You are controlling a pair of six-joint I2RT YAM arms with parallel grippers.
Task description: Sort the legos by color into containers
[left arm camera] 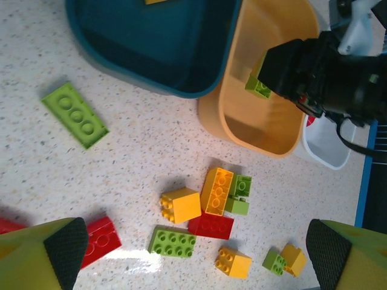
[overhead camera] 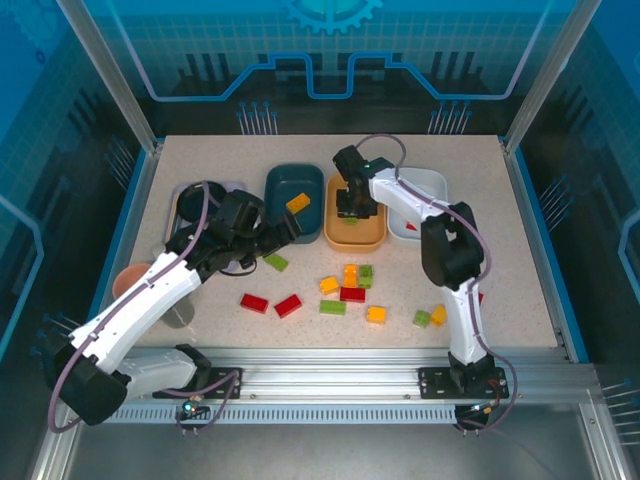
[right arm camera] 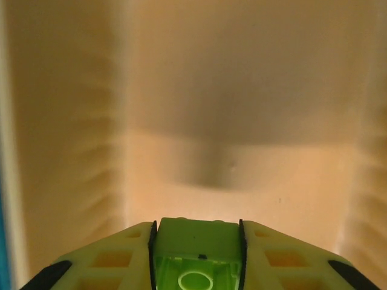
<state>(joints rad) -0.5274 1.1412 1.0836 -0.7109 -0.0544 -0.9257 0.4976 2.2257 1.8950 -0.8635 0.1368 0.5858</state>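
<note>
My right gripper is shut on a green lego and hangs low inside the orange bin; the same gripper appears from above. My left gripper is open, its fingers spread wide above the loose pile, beside the dark teal bin. That bin holds one yellow brick. The white bin has a red piece in it. On the table lie a flat green plate, two red bricks, and a cluster of yellow, green and red bricks.
A lavender tray with a black round dish stands left of the teal bin. A terracotta-pink bowl sits by the left arm. A green and a yellow brick lie close to the right arm's base.
</note>
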